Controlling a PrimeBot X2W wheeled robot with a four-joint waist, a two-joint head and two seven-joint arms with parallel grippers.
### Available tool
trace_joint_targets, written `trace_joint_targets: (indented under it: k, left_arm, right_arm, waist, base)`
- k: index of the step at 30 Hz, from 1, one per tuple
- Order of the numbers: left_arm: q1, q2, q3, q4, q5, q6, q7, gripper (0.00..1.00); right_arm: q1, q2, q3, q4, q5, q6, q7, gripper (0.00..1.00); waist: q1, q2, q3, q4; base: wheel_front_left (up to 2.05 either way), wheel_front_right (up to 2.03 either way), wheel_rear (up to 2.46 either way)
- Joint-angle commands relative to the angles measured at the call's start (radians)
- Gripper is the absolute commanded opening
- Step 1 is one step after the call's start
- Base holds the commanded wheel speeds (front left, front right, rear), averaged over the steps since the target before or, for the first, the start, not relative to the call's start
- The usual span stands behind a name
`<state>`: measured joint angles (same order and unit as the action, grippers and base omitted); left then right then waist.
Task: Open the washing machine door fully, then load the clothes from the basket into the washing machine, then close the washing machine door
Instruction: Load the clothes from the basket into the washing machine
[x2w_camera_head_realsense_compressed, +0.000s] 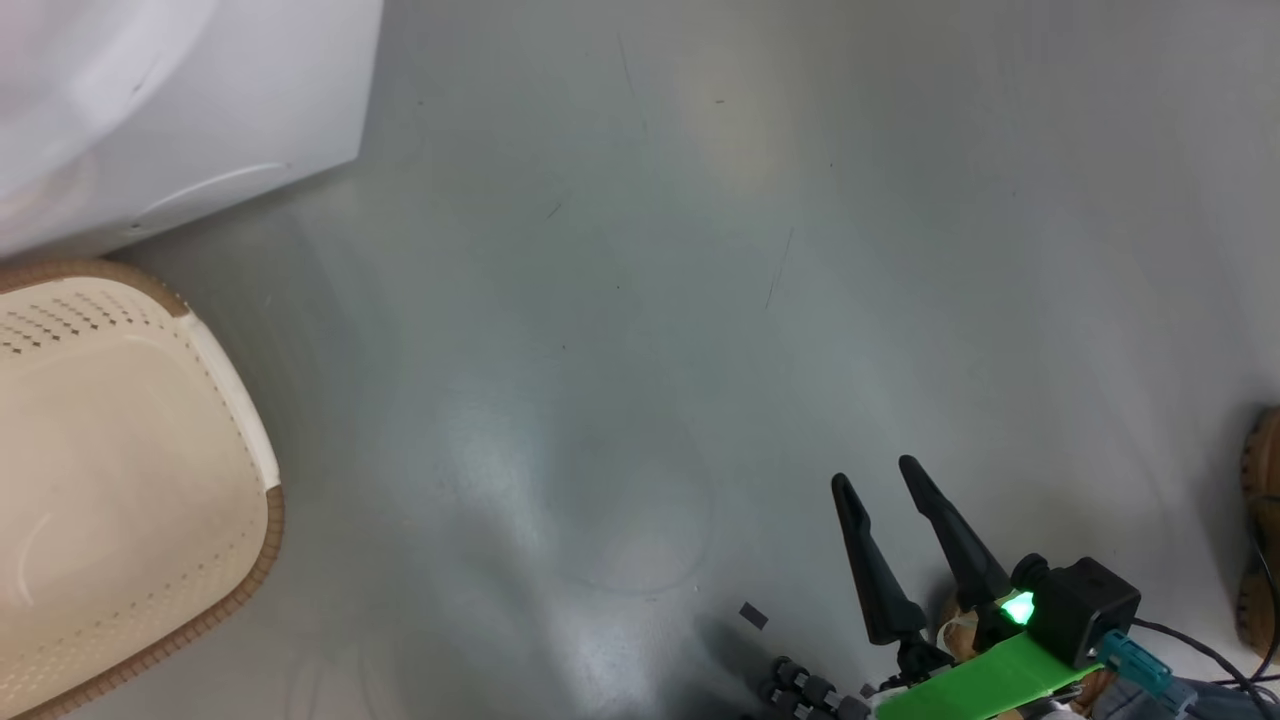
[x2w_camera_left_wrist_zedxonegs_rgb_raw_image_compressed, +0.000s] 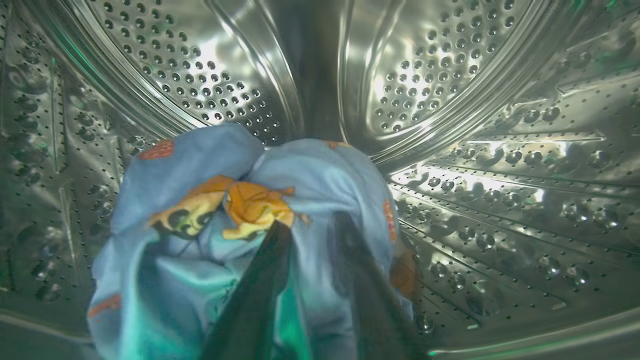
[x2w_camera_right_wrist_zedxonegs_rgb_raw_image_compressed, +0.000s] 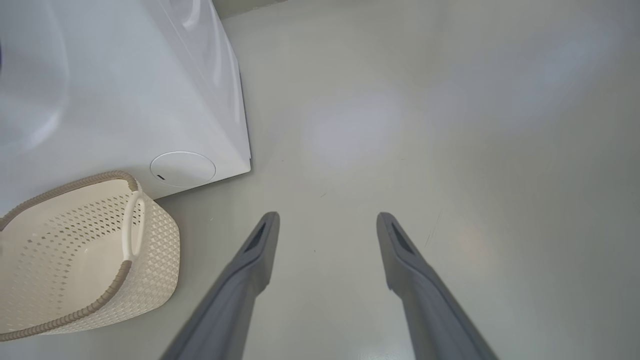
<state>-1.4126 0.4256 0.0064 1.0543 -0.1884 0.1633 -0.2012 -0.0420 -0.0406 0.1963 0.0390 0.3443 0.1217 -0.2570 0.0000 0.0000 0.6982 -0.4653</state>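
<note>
Deep in the washing machine (x2w_camera_left_wrist_zedxonegs_rgb_raw_image_compressed: 500, 150), left gripper (x2w_camera_left_wrist_zedxonegs_rgb_raw_image_compressed: 310, 222) pokes into the clothes (x2w_camera_left_wrist_zedxonegs_rgb_raw_image_compressed: 190, 165), grip unclear; right gripper (x2w_camera_right_wrist_zedxonegs_rgb_raw_image_compressed: 327, 220) hovers spread wide.

The washing machine (x2w_camera_head_realsense_compressed: 150, 110) stood at the robot's far left. The basket (x2w_camera_head_realsense_compressed: 255, 540) sat on the floor (x2w_camera_head_realsense_compressed: 640, 300) just in front of it, near the machine's lower corner. A round cover (x2w_camera_right_wrist_zedxonegs_rgb_raw_image_compressed: 182, 169) lay low on the machine's front, just behind the basket's rim. The floor stretched away to the right of both. The right gripper (x2w_camera_head_realsense_compressed: 874, 473) hung over it, well apart from the basket. Inside the drum (x2w_camera_left_wrist_zedxonegs_rgb_raw_image_compressed: 450, 75), the clothes (x2w_camera_left_wrist_zedxonegs_rgb_raw_image_compressed: 200, 170) were bunched in front of the back wall. The left gripper (x2w_camera_left_wrist_zedxonegs_rgb_raw_image_compressed: 312, 222) reached into the drum, with its fingers in the bundle and cloth between them. Whether they held the cloth or only rested against it was hard to tell.
</note>
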Motion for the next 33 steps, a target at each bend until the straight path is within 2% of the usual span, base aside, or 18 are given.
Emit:
trace_joint_targets:
  k: [1, 7, 16, 22, 33]
  left_arm:
    - [-0.010, 0.046, 0.001, -0.018, 0.007, 0.006, -0.001, 1.00]
    - [-0.009, 0.040, -0.003, 0.013, 0.008, 0.046, -0.017, 1.00]
    - [0.109, -0.030, 0.036, 0.028, -0.043, 0.101, -0.056, 1.00]
    - [0.224, -0.092, 0.067, -0.006, -0.086, 0.082, -0.060, 1.00]
    - [0.456, -0.186, 0.054, -0.097, -0.085, 0.017, -0.060, 1.00]
  right_arm:
    - [0.026, -0.014, 0.022, -0.014, -0.010, 0.009, -0.005, 1.00]
    - [-0.010, -0.014, 0.043, 0.001, -0.001, 0.009, -0.005, 1.00]
    - [-0.043, -0.023, 0.023, 0.017, -0.002, 0.009, -0.005, 1.00]
    - [-0.048, -0.034, 0.027, 0.037, -0.002, 0.009, -0.005, 1.00]
    - [-0.044, -0.046, 0.008, 0.053, 0.000, 0.009, -0.005, 1.00]
  waist:
    - [0.0000, 0.0000, -0.003, 0.001]
    - [0.0000, 0.0000, -0.025, 0.010]
    - [0.0000, 0.0000, -0.138, 0.086]
    - [0.0000, 0.0000, -0.238, 0.128]
    - [0.0000, 0.0000, -0.398, 0.190]
  base:
    - [0.00, 0.00, 0.00]
    - [0.00, 0.00, 0.00]
    - [0.00, 0.00, 0.00]
    - [0.00, 0.00, 0.00]
    - [0.00, 0.00, 0.00]
